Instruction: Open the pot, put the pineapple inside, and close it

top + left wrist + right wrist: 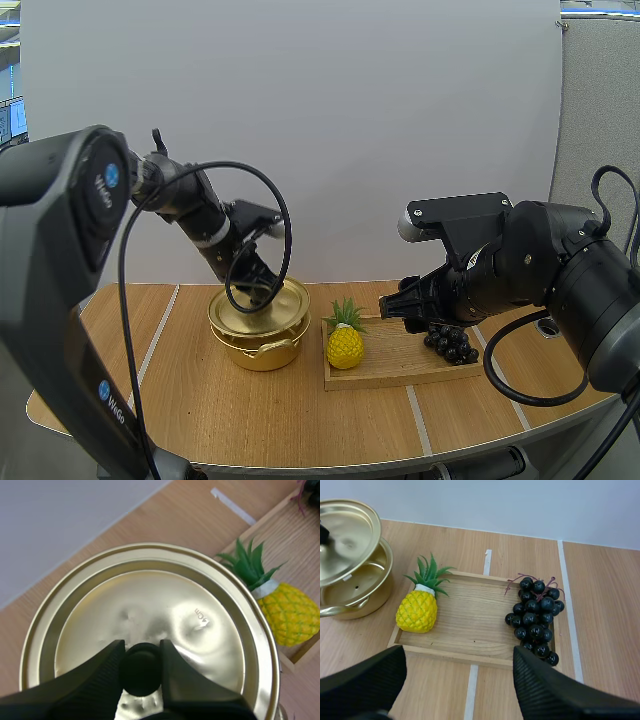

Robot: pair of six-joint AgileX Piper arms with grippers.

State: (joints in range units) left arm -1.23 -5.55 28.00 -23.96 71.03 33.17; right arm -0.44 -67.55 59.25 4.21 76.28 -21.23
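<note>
A golden pot [262, 347] [360, 587] stands left of the wooden tray. Its golden lid [262, 308] [145, 625] [345, 537] is tilted, raised on one side above the rim. My left gripper [258, 285] [141, 667] is shut on the lid's black knob [140, 669]. A yellow pineapple [345, 343] [287, 610] [418, 609] with green leaves lies on the tray's left end. My right gripper [398, 305] [460, 680] hovers open above the tray's near edge, with nothing between its fingers.
The wooden tray [400, 365] [470, 625] also carries a bunch of dark grapes [452, 342] [535, 617] at its right end. Pale tape lines [471, 690] cross the wooden table [300, 420].
</note>
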